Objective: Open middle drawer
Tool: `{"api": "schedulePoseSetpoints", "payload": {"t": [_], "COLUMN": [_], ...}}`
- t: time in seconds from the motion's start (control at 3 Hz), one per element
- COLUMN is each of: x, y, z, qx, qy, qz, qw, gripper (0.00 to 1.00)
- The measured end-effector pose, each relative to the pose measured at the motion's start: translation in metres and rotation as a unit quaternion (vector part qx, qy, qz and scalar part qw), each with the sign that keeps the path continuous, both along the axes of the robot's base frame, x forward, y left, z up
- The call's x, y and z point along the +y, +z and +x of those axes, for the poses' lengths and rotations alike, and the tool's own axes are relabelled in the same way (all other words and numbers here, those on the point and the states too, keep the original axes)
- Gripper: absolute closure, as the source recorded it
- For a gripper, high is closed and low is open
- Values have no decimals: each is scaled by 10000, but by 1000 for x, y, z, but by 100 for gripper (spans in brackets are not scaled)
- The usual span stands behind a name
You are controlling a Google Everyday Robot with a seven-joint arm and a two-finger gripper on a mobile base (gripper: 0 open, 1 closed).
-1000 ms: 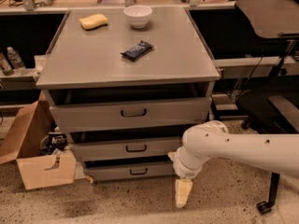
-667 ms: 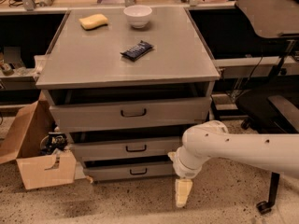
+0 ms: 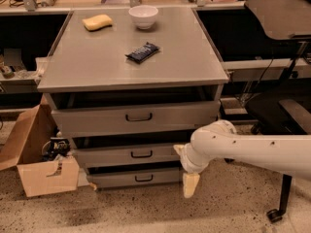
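The grey cabinet has three stacked drawers. The middle drawer has a flat grey front with a small dark loop handle at its centre, and a dark gap shows above it. It lies between the tallest top drawer and the slim bottom drawer. My gripper hangs down from the white arm, low at the cabinet's front right corner. It is to the right of the middle drawer's handle and apart from it.
On the cabinet top lie a yellow sponge, a white bowl and a dark snack bar. An open cardboard box stands on the floor at the left. A black chair base is at the right.
My gripper and arm have moved level slightly. The drawers have not moved.
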State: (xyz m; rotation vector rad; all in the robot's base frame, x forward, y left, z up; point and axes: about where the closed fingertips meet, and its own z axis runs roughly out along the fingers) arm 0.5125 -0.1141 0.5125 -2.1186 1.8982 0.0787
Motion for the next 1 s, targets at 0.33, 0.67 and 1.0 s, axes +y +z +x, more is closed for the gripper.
{"api": "schedulePoseSetpoints", "payload": {"t": [0.33, 0.67, 1.0], "x": [-8, -13, -16], "y": [-12, -37, -63], "z": [46, 87, 112], "qx": [-234, -220, -96], "qy": [155, 127, 19], "qz": [114, 306, 363], "qw": [9995, 9992, 9993], "gripper": [0, 0, 0]}}
